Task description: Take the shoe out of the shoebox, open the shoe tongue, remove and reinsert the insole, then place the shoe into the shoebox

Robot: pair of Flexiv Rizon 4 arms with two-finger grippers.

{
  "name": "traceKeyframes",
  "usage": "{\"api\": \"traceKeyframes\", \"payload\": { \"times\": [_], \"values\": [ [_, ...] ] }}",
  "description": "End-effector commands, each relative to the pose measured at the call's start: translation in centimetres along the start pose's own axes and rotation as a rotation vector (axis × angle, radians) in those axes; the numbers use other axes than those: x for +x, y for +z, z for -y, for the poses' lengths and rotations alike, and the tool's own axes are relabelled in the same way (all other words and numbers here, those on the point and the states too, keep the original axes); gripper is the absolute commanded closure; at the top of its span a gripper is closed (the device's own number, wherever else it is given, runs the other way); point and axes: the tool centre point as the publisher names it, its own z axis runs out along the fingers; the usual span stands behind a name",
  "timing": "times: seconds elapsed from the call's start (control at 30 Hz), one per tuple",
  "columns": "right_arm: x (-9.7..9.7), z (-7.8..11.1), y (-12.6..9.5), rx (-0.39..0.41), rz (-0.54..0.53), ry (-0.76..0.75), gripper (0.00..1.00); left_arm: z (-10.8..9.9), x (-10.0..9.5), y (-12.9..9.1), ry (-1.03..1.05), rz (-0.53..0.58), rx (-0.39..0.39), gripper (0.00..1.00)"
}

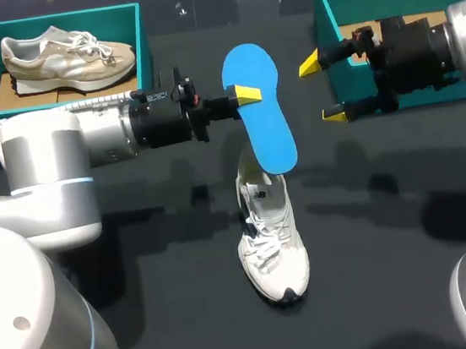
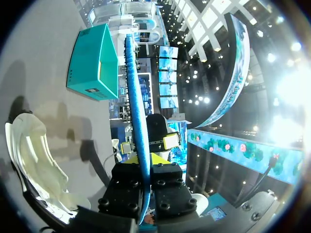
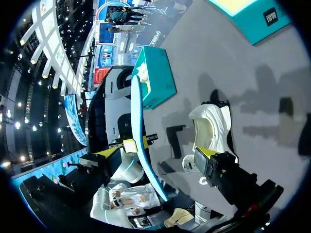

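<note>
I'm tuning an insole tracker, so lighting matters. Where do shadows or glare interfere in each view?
Head view: even light, with soft shadows on the dark table around the white shoe; the blue insole stands out. Left wrist view: strong glare from room lights beside the edge-on insole. Right wrist view: dark, hard-edged shadows fall on the table by the shoe.

So the blue insole (image 1: 262, 120) was out of the shoe, pinched in the left gripper (image 1: 251, 96) and hanging tilted in the air above the heel. The white shoe (image 1: 272, 246) stood upright mid-table, toe toward the robot. The teal shoebox (image 1: 328, 31) sat open at the far right.
</note>
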Motion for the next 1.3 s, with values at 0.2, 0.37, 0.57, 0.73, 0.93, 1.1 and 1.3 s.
{"api": "traceKeyframes", "payload": {
  "times": [0.2, 0.37, 0.57, 0.73, 0.93, 1.1, 1.3],
  "values": [
    [-0.4, 0.1, 0.2, 0.003, -0.150, -0.003, 0.00, 0.1, 0.3, -0.3, 0.081, -0.006, -0.006, 1.00],
    [-0.4, 0.0, 0.2, 0.009, -0.158, -0.005, 0.00, 0.7, 1.1, -0.8, 0.335, 0.057, -0.009, 1.00],
    [-0.5, -0.2, 0.3, 0.019, -0.176, 0.001, 0.00, 1.2, 2.2, -1.6, 0.621, 0.141, -0.015, 1.00],
    [-0.7, -0.3, 0.3, 0.028, -0.186, 0.011, 0.00, 1.7, 2.9, -1.7, 0.796, 0.201, -0.025, 1.00],
    [-0.7, -0.3, 0.3, 0.028, -0.186, 0.011, 0.00, 2.2, 2.9, -1.9, 1.040, 0.277, -0.055, 1.00],
    [-0.7, -0.3, 0.3, 0.028, -0.186, 0.011, 0.00, 2.3, 3.3, -2.1, 1.321, 0.309, -0.099, 1.00],
    [-0.7, -0.3, 0.3, 0.028, -0.186, 0.011, 0.00, 2.8, 3.7, -2.4, 1.534, 0.284, -0.100, 1.00]
  ]
}}
